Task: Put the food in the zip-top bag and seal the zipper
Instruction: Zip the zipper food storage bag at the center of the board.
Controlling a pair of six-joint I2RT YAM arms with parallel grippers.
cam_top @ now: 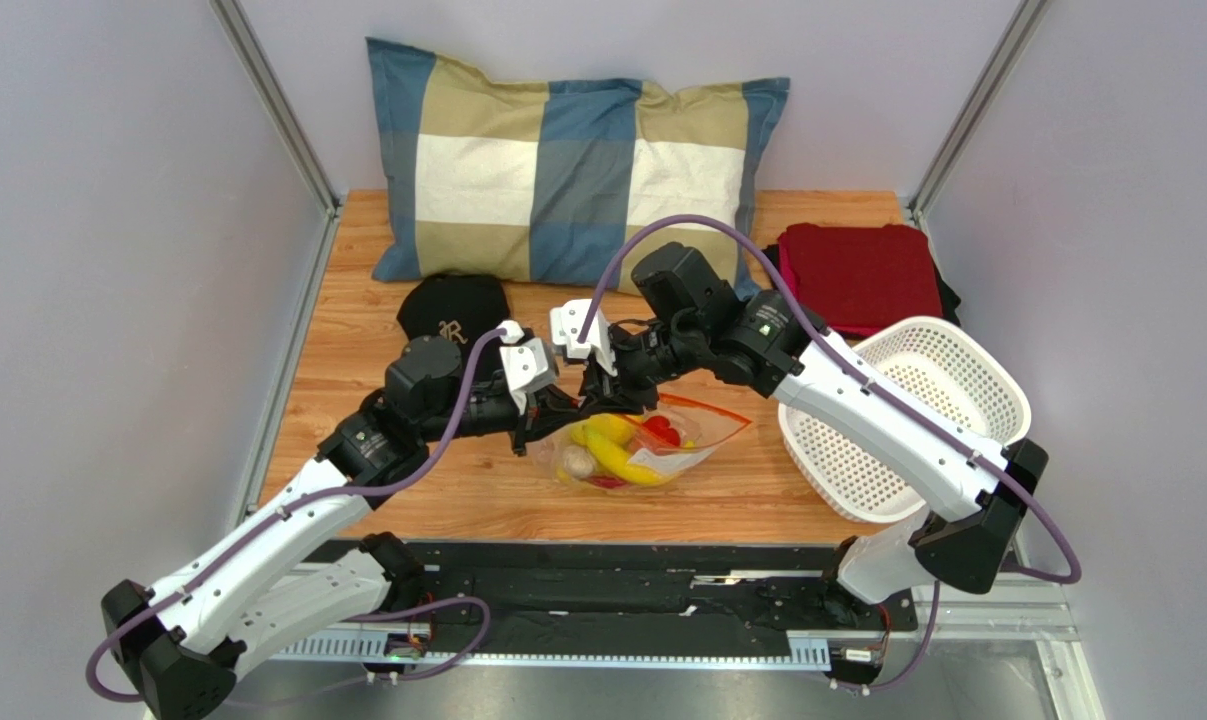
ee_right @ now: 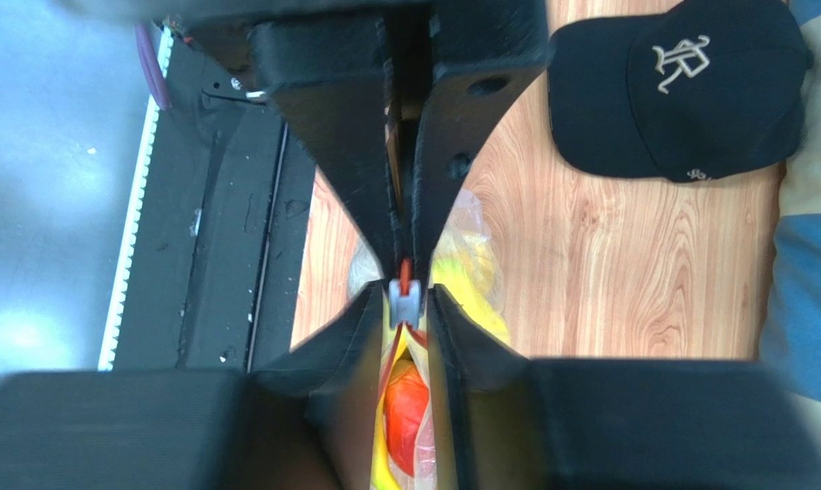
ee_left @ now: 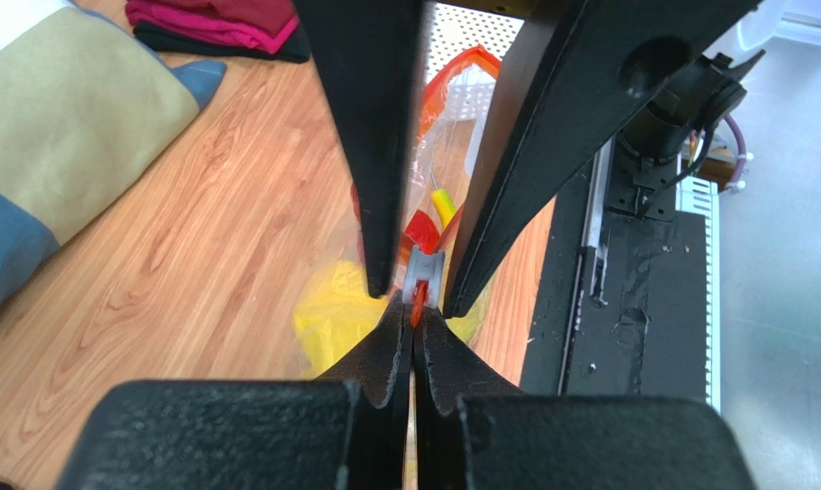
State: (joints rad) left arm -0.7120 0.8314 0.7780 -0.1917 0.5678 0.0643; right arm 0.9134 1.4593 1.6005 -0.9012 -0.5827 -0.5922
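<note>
The zip-top bag point(cam_top: 681, 435) lies on the wooden table with the food inside: yellow banana point(cam_top: 612, 435), red piece point(cam_top: 660, 434), beige round piece point(cam_top: 581, 471). Both grippers meet at the left end of the bag's mouth. My left gripper point(ee_left: 415, 306) is shut on the end of the orange-red zipper strip point(ee_left: 417, 301). My right gripper point(ee_right: 405, 296) is closing on the white slider tab point(ee_right: 404, 299) between its fingertips, right against the left fingers. The red piece point(ee_right: 408, 408) and yellow food show through the plastic below the slider. In the top view the left gripper point(cam_top: 561, 405) and right gripper point(cam_top: 606, 393) nearly touch.
A white perforated basket point(cam_top: 907, 413) stands at the right under the right arm. A black cap point(cam_top: 452, 311) lies behind the left gripper. A checked pillow point(cam_top: 564, 158) and folded red cloth point(cam_top: 860, 275) are at the back. A black base plate point(cam_top: 609, 578) runs along the near edge.
</note>
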